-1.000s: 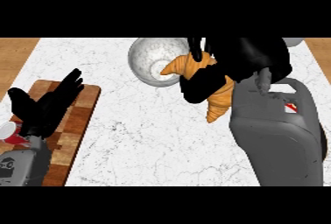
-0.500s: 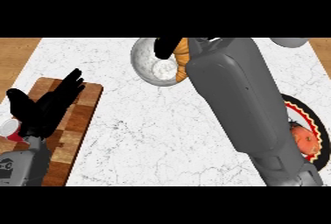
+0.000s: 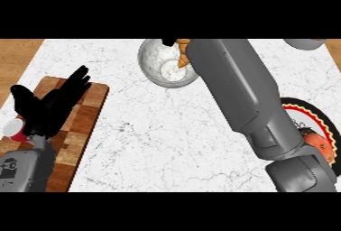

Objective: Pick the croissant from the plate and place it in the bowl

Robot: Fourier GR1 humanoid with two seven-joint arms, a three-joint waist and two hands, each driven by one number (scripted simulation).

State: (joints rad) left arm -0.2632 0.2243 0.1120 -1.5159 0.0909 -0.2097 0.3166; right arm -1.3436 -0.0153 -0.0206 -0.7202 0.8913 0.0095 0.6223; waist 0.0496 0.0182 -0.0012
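The white bowl [image 3: 149, 67] stands at the far middle of the marble counter. My right forearm reaches over its right side, and only a black bit of my right hand [image 3: 169, 42] shows at the top edge. The orange croissant [image 3: 181, 59] hangs from that hand over the bowl's inside, mostly hidden by the wrist. The plate [image 3: 310, 118], with a dark scalloped rim, lies at the right, partly under my right arm. My left hand [image 3: 47, 106] rests open, fingers up, above the cutting board at the left.
A wooden cutting board [image 3: 86, 122] lies along the left side. A red cup [image 3: 12, 128] stands by its left edge. An orange-red item [image 3: 320, 140] remains on the plate. A grey object [image 3: 306, 43] sits at the far right corner.
My right arm has carried the croissant from beside the bowl up and left, over the bowl's inside. The plate at the right has come into view. The left hand has not moved.
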